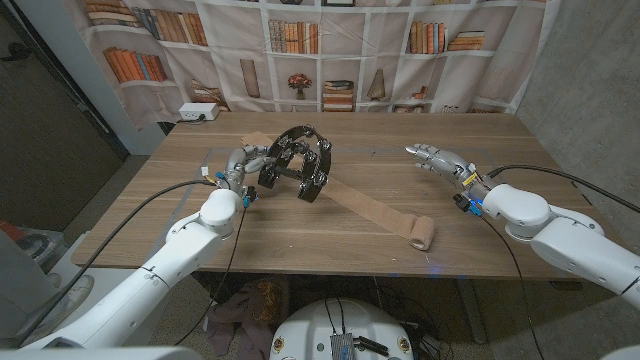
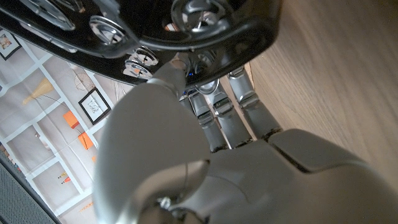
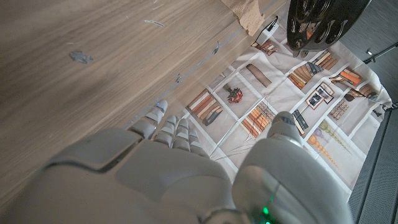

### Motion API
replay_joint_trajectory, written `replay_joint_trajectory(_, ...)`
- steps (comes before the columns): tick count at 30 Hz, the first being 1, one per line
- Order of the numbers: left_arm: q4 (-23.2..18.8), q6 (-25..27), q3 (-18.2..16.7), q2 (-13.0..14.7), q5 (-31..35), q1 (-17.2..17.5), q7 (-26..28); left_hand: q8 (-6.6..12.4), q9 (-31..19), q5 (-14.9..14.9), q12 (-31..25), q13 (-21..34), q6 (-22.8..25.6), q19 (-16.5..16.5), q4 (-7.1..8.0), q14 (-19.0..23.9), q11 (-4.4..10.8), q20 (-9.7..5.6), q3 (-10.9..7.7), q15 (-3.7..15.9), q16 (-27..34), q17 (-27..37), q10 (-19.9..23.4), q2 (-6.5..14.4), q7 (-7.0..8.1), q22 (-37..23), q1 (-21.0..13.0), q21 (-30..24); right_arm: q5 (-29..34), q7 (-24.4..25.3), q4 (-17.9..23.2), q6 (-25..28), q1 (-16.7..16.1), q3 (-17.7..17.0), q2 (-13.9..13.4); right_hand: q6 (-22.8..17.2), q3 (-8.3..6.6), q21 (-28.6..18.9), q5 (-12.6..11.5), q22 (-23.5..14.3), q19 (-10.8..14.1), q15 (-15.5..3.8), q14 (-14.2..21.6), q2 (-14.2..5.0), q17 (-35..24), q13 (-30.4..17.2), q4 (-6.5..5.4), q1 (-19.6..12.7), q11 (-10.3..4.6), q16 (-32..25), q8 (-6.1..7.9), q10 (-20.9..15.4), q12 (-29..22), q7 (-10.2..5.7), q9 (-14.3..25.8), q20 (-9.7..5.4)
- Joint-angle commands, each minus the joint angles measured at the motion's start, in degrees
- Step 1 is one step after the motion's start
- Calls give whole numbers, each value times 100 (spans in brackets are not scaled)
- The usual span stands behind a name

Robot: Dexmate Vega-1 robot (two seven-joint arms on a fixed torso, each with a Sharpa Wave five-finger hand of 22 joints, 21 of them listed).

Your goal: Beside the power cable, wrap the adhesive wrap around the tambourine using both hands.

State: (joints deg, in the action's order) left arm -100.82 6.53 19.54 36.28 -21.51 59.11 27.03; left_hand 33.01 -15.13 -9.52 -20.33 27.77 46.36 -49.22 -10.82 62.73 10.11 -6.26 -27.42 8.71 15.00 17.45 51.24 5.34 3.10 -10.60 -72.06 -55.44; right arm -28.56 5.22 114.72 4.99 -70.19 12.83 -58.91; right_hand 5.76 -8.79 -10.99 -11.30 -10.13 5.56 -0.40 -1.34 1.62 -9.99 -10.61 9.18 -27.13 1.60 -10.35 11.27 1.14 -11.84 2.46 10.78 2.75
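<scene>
The black tambourine [image 1: 300, 165] is held up tilted above the table's middle, its metal jingles showing. My left hand [image 1: 245, 165] grips its left rim; in the left wrist view the thumb and fingers [image 2: 217, 112] close on the black rim [image 2: 205, 34]. The tan adhesive wrap [image 1: 365, 207] runs as a strip from the tambourine to its roll [image 1: 422, 232] near the front edge. A tan end [image 1: 256, 139] shows behind the tambourine. My right hand [image 1: 440, 160] is open to the right, apart from the strip and holding nothing. The right wrist view shows the right hand [image 3: 161, 168] and the far tambourine [image 3: 323, 22].
A white power strip [image 1: 197, 112] sits at the table's [image 1: 520, 250] far left corner. A bookshelf-print curtain [image 1: 350, 50] hangs behind the table. Black cables run along both arms.
</scene>
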Motion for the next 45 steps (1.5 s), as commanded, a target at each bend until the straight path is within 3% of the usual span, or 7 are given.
replay_joint_trajectory(1,68,-16,45,-21,-48,-75,-76,-27,-11,-33,17,15,-4,35,240,287,33,-539,-300,456,21,13,-4,60,27,-23,-35,-33,65,85,298,205,-317,-184,-276,82,27,18,-8,-9,-25,-30,-44,31,-22,-13,22,-88,-18,9,-25,28,8,8,27,-20)
replay_joint_trajectory(32,-50,118,108,51,-7,-126,-114,-67,-15,-32,48,43,1,93,236,290,35,-536,-354,457,15,44,19,54,37,-16,-6,-127,727,730,1284,1411,-1251,-814,-857,56,46,1,-25,-7,-7,-94,10,135,-21,-15,22,-263,-63,-19,9,-97,-43,18,29,-83)
replay_joint_trajectory(45,-94,88,103,17,6,-68,-44,-68,-21,-32,66,48,26,110,235,303,23,-535,-371,458,18,55,12,52,40,-15,4,-159,1194,796,1547,1903,-1430,-860,-994,7,99,-21,-29,-7,50,-157,90,230,-21,-23,-16,-305,-85,-44,35,-265,-103,58,36,-116)
